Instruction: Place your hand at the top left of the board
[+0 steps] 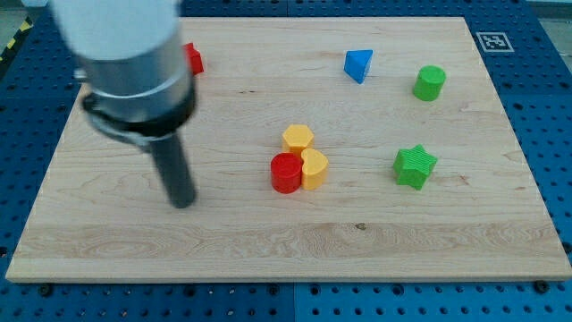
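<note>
No claw on us, just the rod: our tip [183, 202] sits on the board [375, 241] left-centre, well left of the red cylinder [287, 173].

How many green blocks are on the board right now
2. The green cylinder stands near the view's top right, and the green star sits below it, toward the right edge. The arm hides part of the upper left, so another could be behind it.

My tip [182, 202] left of red cylinder [287, 173]
</note>
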Robot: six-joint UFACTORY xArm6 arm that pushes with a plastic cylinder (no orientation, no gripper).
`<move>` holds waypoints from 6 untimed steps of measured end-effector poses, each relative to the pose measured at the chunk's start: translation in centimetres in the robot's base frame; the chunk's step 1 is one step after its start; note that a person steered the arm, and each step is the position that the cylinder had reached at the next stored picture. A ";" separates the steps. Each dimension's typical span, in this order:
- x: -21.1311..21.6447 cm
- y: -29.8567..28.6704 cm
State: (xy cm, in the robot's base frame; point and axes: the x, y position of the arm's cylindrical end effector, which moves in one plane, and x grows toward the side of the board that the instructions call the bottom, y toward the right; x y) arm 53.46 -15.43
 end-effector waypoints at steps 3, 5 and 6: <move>-2.2 -15.0; -7.2 -15.1; -14.4 -15.0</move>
